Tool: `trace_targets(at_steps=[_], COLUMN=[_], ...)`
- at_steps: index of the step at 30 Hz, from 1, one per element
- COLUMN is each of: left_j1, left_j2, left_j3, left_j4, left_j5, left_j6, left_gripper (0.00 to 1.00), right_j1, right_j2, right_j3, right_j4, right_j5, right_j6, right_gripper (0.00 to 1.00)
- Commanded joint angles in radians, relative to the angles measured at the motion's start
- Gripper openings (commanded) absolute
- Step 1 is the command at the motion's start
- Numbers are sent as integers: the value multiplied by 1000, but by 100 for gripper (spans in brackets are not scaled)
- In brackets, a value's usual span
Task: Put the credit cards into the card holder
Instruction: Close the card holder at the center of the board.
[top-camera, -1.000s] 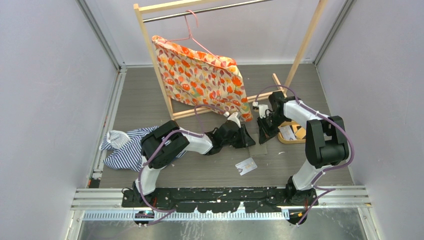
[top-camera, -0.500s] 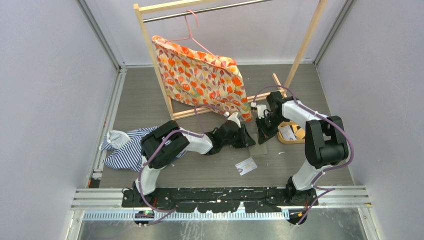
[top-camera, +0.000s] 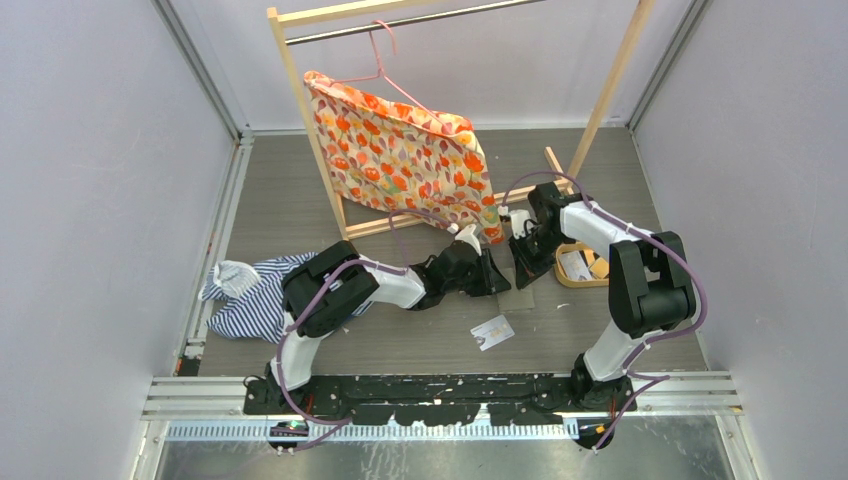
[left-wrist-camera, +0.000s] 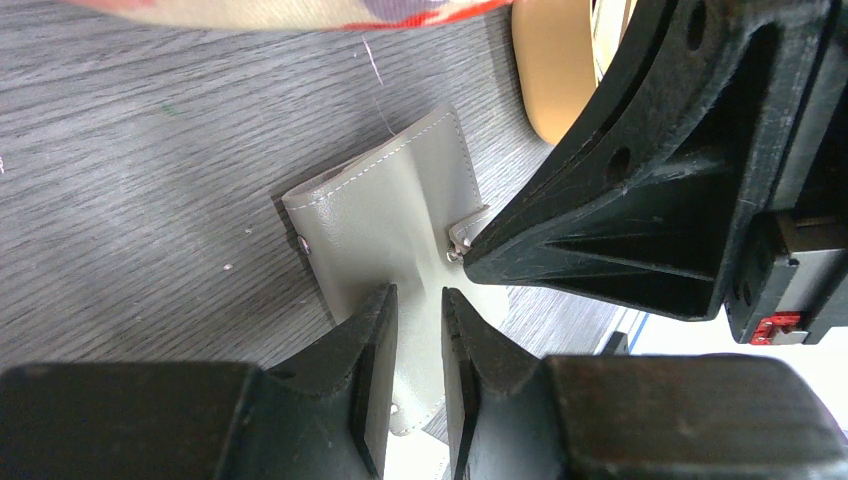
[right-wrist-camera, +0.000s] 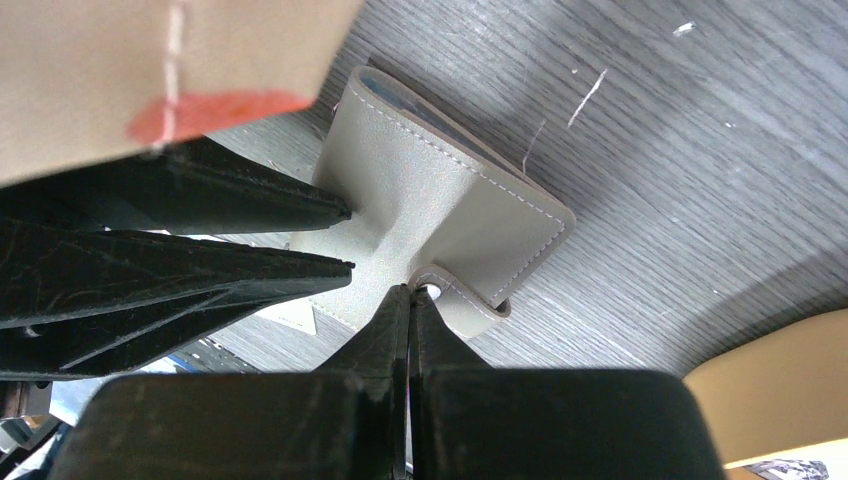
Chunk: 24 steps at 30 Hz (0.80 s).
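Note:
The grey card holder (left-wrist-camera: 370, 210) lies on the table between both grippers and also shows in the right wrist view (right-wrist-camera: 440, 190). My left gripper (left-wrist-camera: 415, 300) is slightly open over it. My right gripper (right-wrist-camera: 410, 293) is shut, its tips on the holder's snap tab (right-wrist-camera: 470, 305). In the top view the left gripper (top-camera: 497, 272) and right gripper (top-camera: 522, 266) meet over the holder (top-camera: 522, 283). One white credit card (top-camera: 492, 332) lies loose in front of them. Another pale card (top-camera: 574, 263) lies in the oval wooden tray (top-camera: 578, 283).
A wooden clothes rack (top-camera: 310, 130) with an orange floral cloth (top-camera: 400, 150) on a hanger stands behind the grippers. A striped garment (top-camera: 250, 300) lies at the left by the left arm. The tray's tan rim also shows in the left wrist view (left-wrist-camera: 545, 70).
My right gripper has tilted slightly left at the holder's tab. The left arm and the loose card have not moved.

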Motion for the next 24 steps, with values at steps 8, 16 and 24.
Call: trace_targets(at_steps=[8,16,24], left_j1=[-6,-6,-6], left_j2=[22,18,14], left_j3=[7,-2,-10], left_j4=[-11,-5,2], left_j5=[-10,-10,-14], left_j6=[16,13,14], left_gripper=[25,25,25], right_j1=[23,24,24], right_j2=[40,68,111], right_j3=[10,14,30], right_j4=[10,11,7], right_j5=[24,47,44], right_j6=[-5,-2,0], right_gripper=[1,1,1])
